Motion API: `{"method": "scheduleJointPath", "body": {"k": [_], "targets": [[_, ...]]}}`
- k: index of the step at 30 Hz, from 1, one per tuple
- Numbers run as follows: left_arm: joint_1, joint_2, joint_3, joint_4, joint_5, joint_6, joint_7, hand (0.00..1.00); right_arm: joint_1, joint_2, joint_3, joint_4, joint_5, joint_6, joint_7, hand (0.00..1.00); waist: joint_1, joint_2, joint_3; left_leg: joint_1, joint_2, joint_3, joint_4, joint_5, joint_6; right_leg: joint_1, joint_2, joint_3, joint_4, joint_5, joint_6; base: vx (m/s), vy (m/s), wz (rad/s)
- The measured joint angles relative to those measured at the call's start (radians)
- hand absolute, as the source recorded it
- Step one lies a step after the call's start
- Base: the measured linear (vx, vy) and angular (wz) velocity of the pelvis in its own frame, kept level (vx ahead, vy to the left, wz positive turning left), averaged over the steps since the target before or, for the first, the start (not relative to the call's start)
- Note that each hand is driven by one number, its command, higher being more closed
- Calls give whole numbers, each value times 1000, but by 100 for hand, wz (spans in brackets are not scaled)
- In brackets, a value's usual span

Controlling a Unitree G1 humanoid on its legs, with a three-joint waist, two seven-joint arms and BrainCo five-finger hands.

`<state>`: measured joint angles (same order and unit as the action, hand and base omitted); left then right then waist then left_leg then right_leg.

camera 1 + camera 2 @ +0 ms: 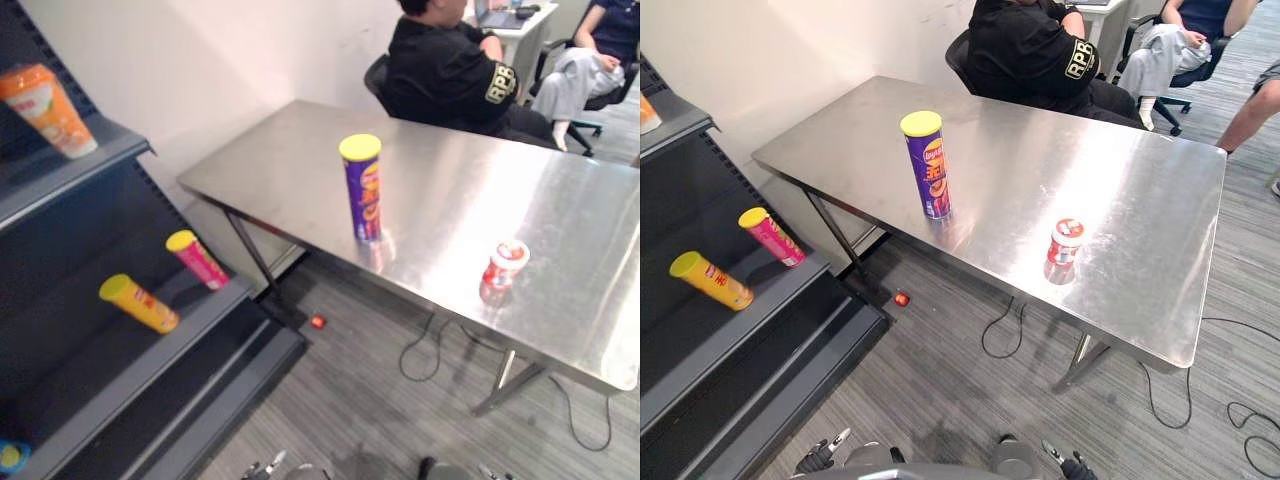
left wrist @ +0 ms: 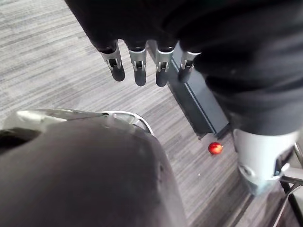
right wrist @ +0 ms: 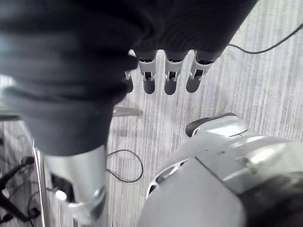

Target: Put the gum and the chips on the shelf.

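Black-and-silver left hand (image 2: pixel 139 61) and right hand (image 3: pixel 171 71) both hang with fingers (image 3: pixel 149 78) relaxed, open, holding nothing.

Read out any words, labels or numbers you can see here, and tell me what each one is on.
None reads clearly.
Purple chips can on the table: yellow and red lettering, too blurred.
Gum tub: red and white label, too small.
Person's sleeve patch: pale letters, blurred.
Pink can and yellow can on the shelf: print too small.
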<state>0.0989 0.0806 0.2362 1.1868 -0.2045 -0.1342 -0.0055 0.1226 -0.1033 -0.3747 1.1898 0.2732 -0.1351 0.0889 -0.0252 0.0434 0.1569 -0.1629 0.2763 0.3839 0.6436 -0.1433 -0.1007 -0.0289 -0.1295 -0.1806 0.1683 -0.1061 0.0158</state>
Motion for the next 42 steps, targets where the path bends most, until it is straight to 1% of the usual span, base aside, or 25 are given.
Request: {"method": "scheduleJointPath", "body": {"k": [1,2,3,4,5,7,8,9,10,12,13,15,16,18,20,25,29,32,33,34,36,38,39,41,42], "targets": [[17,-6,5,-5,-18,-3,2,0,-9,6,-35,5,2,-1,0,0,8,-14,1,13,-45,-47,-169,-11,-2,1,-12,45,-11,0,3,108,274,-119],[33,-11,12,-5,-20,-11,2,0,-14,12,-39,3,2,-2,-1,0,10,-10,2,50,-75,-122,-358,-3,-6,-5,-10,91,-13,-10,20,90,299,-128],[37,-19,28,-3,-23,-10,2,0,-12,11,-39,-3,2,-7,0,0,8,-2,2,61,-75,-163,-415,-5,-9,-5,-4,111,-14,-9,24,73,287,-122],[42,-37,46,-3,-29,-10,2,0,-8,3,-40,-16,2,-10,0,0,5,10,1,74,-70,-205,-461,6,-30,-4,5,136,-17,-7,46,139,382,-110],[57,-34,60,-3,-30,-11,2,0,5,8,-47,-14,2,-7,-4,0,5,20,-16,83,-96,-205,-463,28,-26,20,-5,165,-53,13,80,170,372,-111],[63,-25,67,-1,-29,-16,0,0,29,29,-62,-14,2,-7,-6,0,-2,-5,-19,106,-136,-197,-471,12,-12,19,-31,166,-9,18,88,247,365,-71],[61,-16,77,-4,-34,-18,-1,0,48,48,-94,-2,2,-6,-8,0,3,-32,-26,123,-175,-173,-486,4,3,39,-55,166,-37,14,79,259,336,-53],[59,-13,77,-4,-38,-19,-1,0,50,52,-98,8,3,-1,-11,0,2,-39,-32,132,-195,-152,-498,-3,14,46,-74,177,-64,17,83,228,291,-58],[62,-7,70,10,-31,-16,1,0,50,61,-101,6,5,-1,-13,0,-7,-48,-41,150,-218,-140,-510,-9,25,50,-92,189,-79,30,103,173,229,-41],[55,1,36,27,-15,-17,2,0,56,76,-134,5,20,-3,-13,0,-20,-43,-46,176,-237,-116,-523,-18,38,47,-107,202,-79,34,109,184,191,-43],[52,4,17,32,-12,-17,2,0,54,73,-139,5,22,-4,-14,0,-18,-42,-51,196,-249,-88,-530,-25,41,39,-108,232,-75,37,109,196,175,-59],[52,11,-9,41,-6,-18,2,0,41,73,-139,6,21,-8,-13,0,-16,-36,-65,207,-252,-63,-531,-23,53,17,-105,255,-74,47,109,160,103,-82],[50,14,-20,43,7,-19,2,0,24,71,-139,8,21,-9,-14,0,-12,-35,-68,216,-250,-61,-530,-24,55,-3,-97,260,-74,63,96,186,45,-116],[42,24,-60,49,34,-17,2,0,18,59,-139,20,19,-9,-14,0,-3,-27,-74,227,-238,-58,-530,-25,56,-17,-84,211,-80,103,88,184,11,-95],[39,28,-86,53,35,-18,1,0,14,50,-151,51,19,-7,-15,0,-1,-21,-77,246,-228,-54,-531,-24,56,-14,-77,73,-98,143,81,109,-19,-64],[18,34,-92,73,68,-17,-3,0,13,49,-193,80,21,0,-14,0,0,-24,-79,266,-243,-66,-536,-25,56,19,-91,32,-157,151,88,22,-3,-19],[19,36,-70,67,70,-16,-4,0,-12,30,-345,83,23,1,-17,0,3,-26,-79,268,-244,-65,-546,-25,55,37,-88,10,-209,163,101,-58,-47,-4],[21,29,-38,61,73,-15,-10,0,-57,-28,-513,80,35,1,-36,0,2,-28,-79,269,-240,-62,-582,-38,54,28,-77,3,-243,171,115,-116,-67,-14],[26,21,-22,55,74,-14,-11,0,-70,-59,-586,73,46,0,-50,0,2,-24,-81,269,-232,-60,-594,-50,56,27,-66,3,-258,183,108,-123,-66,-14],[33,19,-11,44,75,-12,-12,0,-75,-71,-616,65,55,0,-58,0,2,-21,-83,270,-231,-56,-594,-49,56,30,-65,3,-265,188,108,-126,-63,-13],[59,4,23,10,81,-9,-17,0,-81,-111,-679,-28,92,-1,-82,0,1,-28,-85,272,-225,-36,-594,-52,52,29,-59,11,-274,185,100,-128,-66,-20],[72,-5,36,4,92,-9,-19,0,-72,-144,-666,-133,101,-4,-107,0,-3,-18,-97,273,-224,-31,-607,-52,51,22,-56,12,-278,183,97,-97,-63,-14],[73,-7,38,3,93,-9,-19,0,-67,-152,-650,-175,100,-6,-120,0,-4,-16,-102,272,-224,-29,-608,-52,50,18,-55,14,-278,183,97,-50,-55,-16],[77,-14,46,3,93,-10,-18,0,-48,-155,-550,-424,94,-10,-178,0,-5,-12,-107,273,-214,-8,-608,-49,45,11,-46,23,-278,184,98,3,-58,-24],[78,-14,45,3,93,-10,-18,0,-43,-152,-518,-504,84,-10,-195,0,-7,-12,-109,274,-211,-6,-608,-49,45,10,-44,24,-278,186,100,24,-63,-17]]}}
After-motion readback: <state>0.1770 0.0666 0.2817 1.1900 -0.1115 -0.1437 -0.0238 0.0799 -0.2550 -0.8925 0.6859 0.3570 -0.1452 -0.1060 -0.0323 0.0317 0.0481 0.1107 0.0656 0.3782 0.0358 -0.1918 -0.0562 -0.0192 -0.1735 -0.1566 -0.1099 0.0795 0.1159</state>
